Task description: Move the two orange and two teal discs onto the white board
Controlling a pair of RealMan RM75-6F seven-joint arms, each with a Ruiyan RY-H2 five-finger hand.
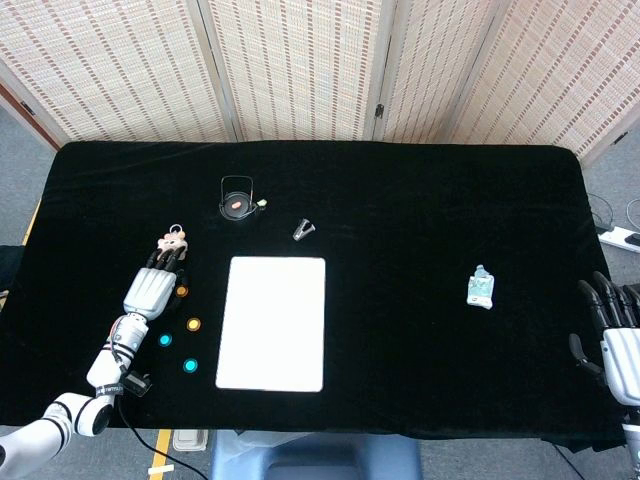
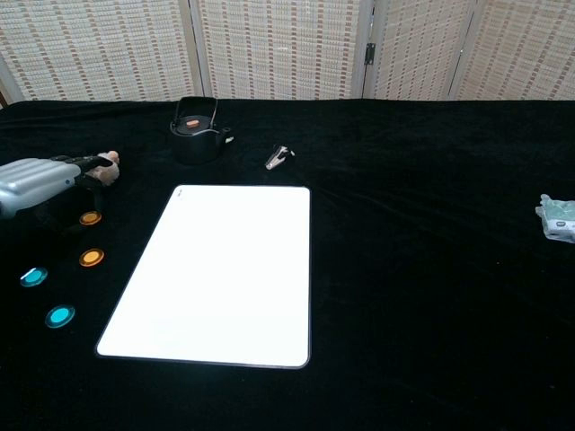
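Four small round discs — two orange (image 2: pixel 90 218) (image 2: pixel 92 258), two teal (image 2: pixel 33 277) (image 2: pixel 60 316) — lying left of flat white board (image 2: pixel 225 269). Left hand (image 2: pixel 36 175) low beside them, empty, fingers straight. Stay low, pinch nearest orange one.

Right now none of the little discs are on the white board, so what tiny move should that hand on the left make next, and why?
Probably keep the left hand low and close its fingers on the nearest orange disc. That disc lies just beside the hand, the hand holds nothing, and all four discs still sit on the cloth left of the board.
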